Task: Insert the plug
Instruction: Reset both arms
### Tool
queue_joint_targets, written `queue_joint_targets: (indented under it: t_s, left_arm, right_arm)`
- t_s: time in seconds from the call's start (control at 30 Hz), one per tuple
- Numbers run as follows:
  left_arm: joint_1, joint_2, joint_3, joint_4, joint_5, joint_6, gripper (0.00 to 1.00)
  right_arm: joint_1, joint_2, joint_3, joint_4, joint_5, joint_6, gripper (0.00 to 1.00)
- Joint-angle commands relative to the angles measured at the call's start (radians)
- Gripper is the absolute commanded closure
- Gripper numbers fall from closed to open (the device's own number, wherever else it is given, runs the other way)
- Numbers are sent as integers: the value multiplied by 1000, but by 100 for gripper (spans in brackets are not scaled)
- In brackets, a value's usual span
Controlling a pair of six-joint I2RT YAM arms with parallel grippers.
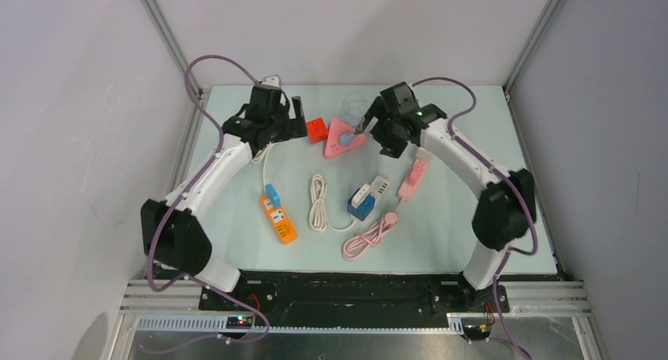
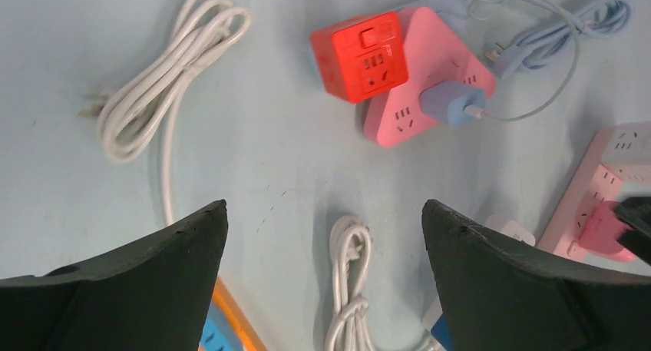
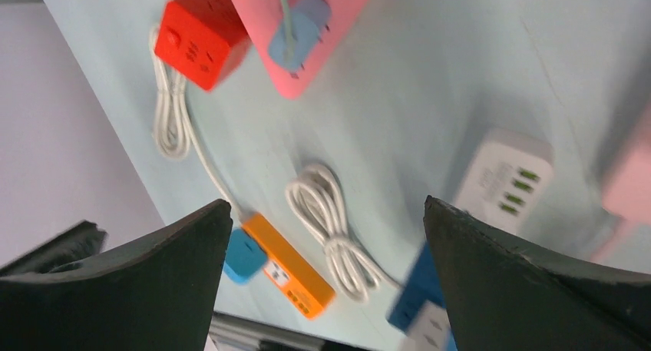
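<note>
On the pink triangular strip point(image 2: 430, 48) I see the blue plug point(image 2: 453, 105) seated in a socket. Left gripper point(image 2: 322, 213) hangs left of the strip, right gripper point(image 3: 326, 213) right of it. Both are spread wide and hold nothing. Red cube socket point(image 2: 361, 55) sits just beside the strip.

The left arm point(image 1: 214, 165) and right arm point(image 1: 461, 157) are built of white curved links joined by bulky black joint housings point(image 1: 175, 235). A purple cable point(image 1: 191, 80) is routed along each, and the fingers point(image 2: 138, 289) are formed as broad matte black wedges.
</note>
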Motion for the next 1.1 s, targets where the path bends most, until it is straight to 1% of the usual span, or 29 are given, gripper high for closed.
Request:
queue_joint_targets:
  t_s: [0.0,0.03,0.07,0.1,0.13,0.17,0.2,0.23,0.27,0.37,0.4,0.43,0.47,0.5,0.6,0.7,0.77,0.87,1.07]
  left_arm:
    - [26,-169,-39,-97,-69,-134,0]
    - [42,-190,-57,-117,-45,-131,0]
    - [50,-240,-72,-124,-22,-137,0]
    - [57,-270,-115,-127,-20,-146,0]
    - [58,-337,-138,-127,-10,-139,0]
    - [59,-373,-179,-128,-6,-121,0]
    - [58,-441,-203,-128,-10,-114,0]
    - [59,-516,-247,-127,-16,-99,0]
    - [60,-555,-265,-128,-14,-90,0]
    - [59,-739,-341,-128,-7,-51,0]
    - [59,-776,-352,-130,-11,-49,0]
    - [60,-849,-371,-133,-16,-50,0]
    - [59,-881,-379,-136,-17,-52,0]
    - [59,-943,-391,-141,-15,-52,0]
    - [60,-1064,-416,-160,-13,-54,0]
    - [60,-1194,-437,-183,-18,-59,0]
    - [59,-1250,-443,-199,-27,-67,0]
    - [59,-1309,-447,-214,-35,-73,0]
    - [59,-1380,-441,-265,-94,-72,0]
  right_arm:
    - [-30,-249,-163,13,60,-76,1]
    - [-55,-331,-220,7,68,-94,1]
    - [-68,-375,-244,3,95,-104,1]
    - [-93,-454,-285,-18,114,-130,1]
    - [-106,-495,-304,-31,154,-145,1]
    - [-134,-569,-333,-57,172,-171,1]
    - [-151,-608,-348,-83,201,-197,1]
    - [-188,-685,-373,-95,211,-210,1]
    - [-206,-722,-383,-118,225,-231,1]
    - [-278,-897,-400,-165,268,-274,1]
    - [-286,-928,-400,-184,296,-293,1]
    - [-296,-993,-400,-193,312,-300,1]
    - [-303,-1052,-400,-205,343,-316,1]
    - [-306,-1081,-400,-210,366,-327,0]
    - [-308,-1202,-399,-237,424,-354,0]
    - [-308,-1279,-400,-264,522,-352,1]
    - [-308,-1323,-399,-277,569,-344,0]
    - [-308,-1367,-400,-277,594,-341,1]
    - [-308,-1379,-400,-311,633,-329,0]
